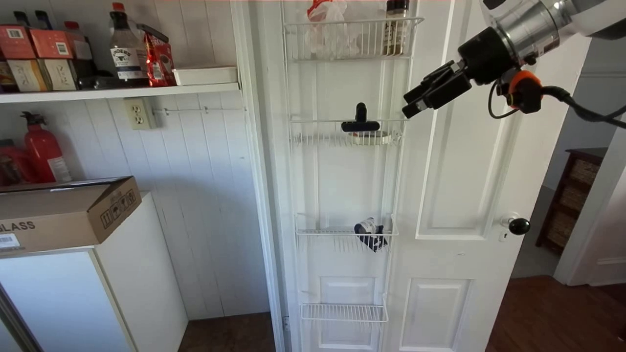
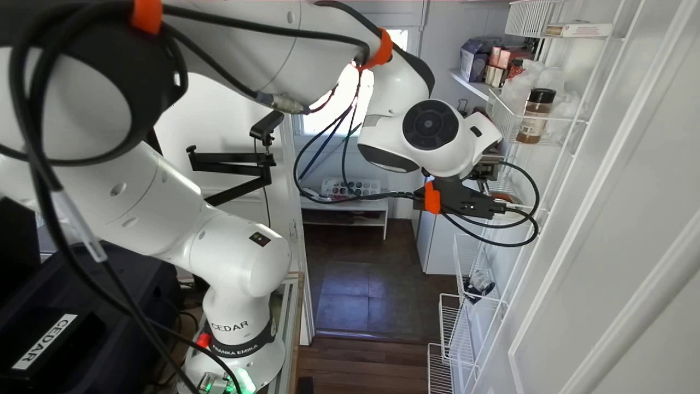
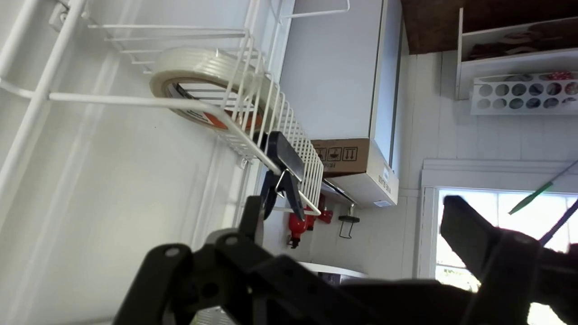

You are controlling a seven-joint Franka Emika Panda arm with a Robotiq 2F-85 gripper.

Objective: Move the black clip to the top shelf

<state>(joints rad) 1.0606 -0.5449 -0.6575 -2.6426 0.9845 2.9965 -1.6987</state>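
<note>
arm [image 2: 238, 246] extended toward rack [image 1: 323, 233]; gripper [image 3: 353, 206] tilted downward, held near clip [image 1: 361, 125]; jaws spread wide; clip perched at basket [image 3: 122, 99] rim.

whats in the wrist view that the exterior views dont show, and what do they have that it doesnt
Only the wrist view shows the wire spring of the black clip. Only the exterior views show the robot's white arm and the black-and-white object. All share the white wire rack; the clip's flat bar also shows in an exterior view.
</note>
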